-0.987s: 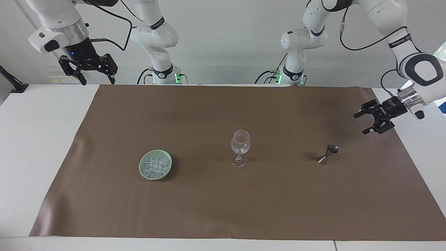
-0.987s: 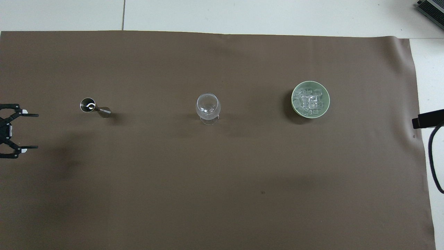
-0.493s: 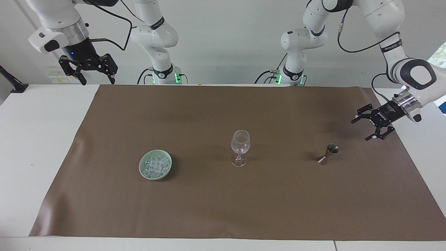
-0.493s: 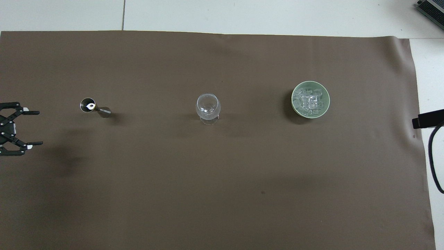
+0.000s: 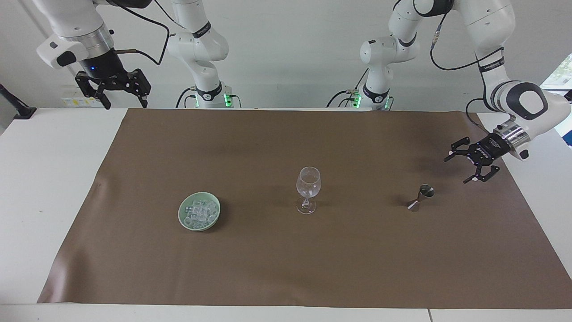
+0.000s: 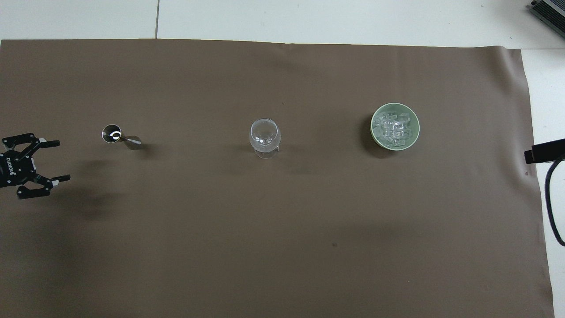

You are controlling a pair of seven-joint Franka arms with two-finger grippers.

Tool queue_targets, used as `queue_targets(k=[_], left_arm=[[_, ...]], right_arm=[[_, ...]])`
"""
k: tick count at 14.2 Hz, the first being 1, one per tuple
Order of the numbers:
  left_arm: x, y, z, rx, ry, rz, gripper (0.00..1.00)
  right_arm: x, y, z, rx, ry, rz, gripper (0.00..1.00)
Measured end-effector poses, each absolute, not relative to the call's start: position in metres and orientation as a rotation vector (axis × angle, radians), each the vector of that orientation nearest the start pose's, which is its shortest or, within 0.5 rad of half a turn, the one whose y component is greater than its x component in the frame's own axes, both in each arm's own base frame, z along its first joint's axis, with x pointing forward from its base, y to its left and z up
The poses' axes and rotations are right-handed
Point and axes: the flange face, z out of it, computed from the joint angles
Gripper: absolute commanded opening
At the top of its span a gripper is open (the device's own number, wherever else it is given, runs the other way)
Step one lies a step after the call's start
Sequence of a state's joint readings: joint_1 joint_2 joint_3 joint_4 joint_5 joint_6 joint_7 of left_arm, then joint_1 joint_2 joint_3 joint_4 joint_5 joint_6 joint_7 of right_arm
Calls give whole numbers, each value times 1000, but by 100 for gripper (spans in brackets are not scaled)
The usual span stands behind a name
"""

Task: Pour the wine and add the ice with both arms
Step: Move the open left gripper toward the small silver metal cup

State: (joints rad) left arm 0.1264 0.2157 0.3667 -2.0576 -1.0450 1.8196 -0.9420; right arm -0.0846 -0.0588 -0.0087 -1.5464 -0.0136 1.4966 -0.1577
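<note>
An empty stemmed wine glass (image 5: 308, 183) stands upright mid-mat; it also shows in the overhead view (image 6: 265, 134). A small metal jigger (image 5: 422, 197) (image 6: 119, 137) stands toward the left arm's end. Clear ice cubes (image 5: 199, 211) (image 6: 395, 127) are heaped in a pale green dish (image 5: 181, 214) (image 6: 372, 129) toward the right arm's end. My left gripper (image 5: 456, 171) (image 6: 62, 160) is open and empty, low over the mat's edge beside the jigger, apart from it. My right gripper (image 5: 127, 106) is open and empty, raised over the table's corner near its base, waiting.
A brown mat (image 5: 268, 268) (image 6: 265, 247) covers most of the white table. A black mount with a cable (image 6: 544, 152) hangs high above the table edge at the right arm's end.
My left gripper has lowered and moved in over the mat toward the jigger, still open. The right arm, glass, jigger and dish have not moved.
</note>
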Motion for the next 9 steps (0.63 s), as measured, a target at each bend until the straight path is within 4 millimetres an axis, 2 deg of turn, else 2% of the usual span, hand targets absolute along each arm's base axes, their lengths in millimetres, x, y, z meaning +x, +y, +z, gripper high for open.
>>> queue_targets(k=[3,9], left_arm=[[515,188,304,1235,1860,-717,100],[505,173,269,1181,1770,-708,100]], right_arm=[[526,-51,661,-3154,-100,-11,100],[526,-51,661,-3154,-100,-11,100]])
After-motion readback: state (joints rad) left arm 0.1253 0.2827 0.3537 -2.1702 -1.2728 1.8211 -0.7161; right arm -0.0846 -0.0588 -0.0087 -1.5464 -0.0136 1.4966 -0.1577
